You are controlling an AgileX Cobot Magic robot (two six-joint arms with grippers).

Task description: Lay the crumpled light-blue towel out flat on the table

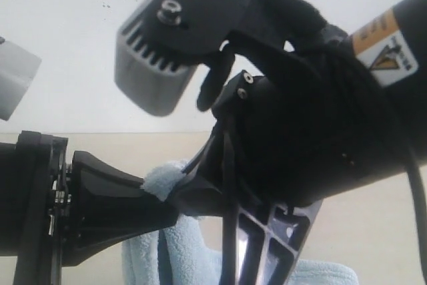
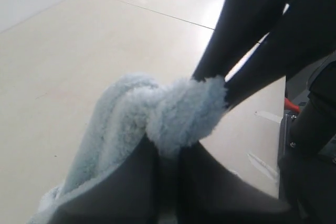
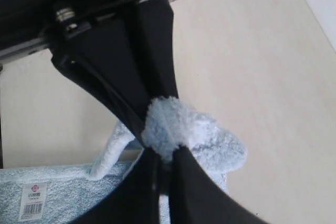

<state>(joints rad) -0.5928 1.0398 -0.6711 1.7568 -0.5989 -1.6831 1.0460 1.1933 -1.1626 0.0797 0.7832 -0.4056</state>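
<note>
A white sticker sits on the black arm link at the right of the exterior view; it carries an orange band and a yellow warning triangle with a dark symbol, its wording too blurred to read; a small white label on the pale-blue towel shows a red emblem above a barcode, its print too small to make out.

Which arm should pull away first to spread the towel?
Right, probably. The left gripper and right gripper are shut on one towel tuft, left of centre. The right reaches across, so drawing back over bare table could stretch the towel while left anchors.
</note>
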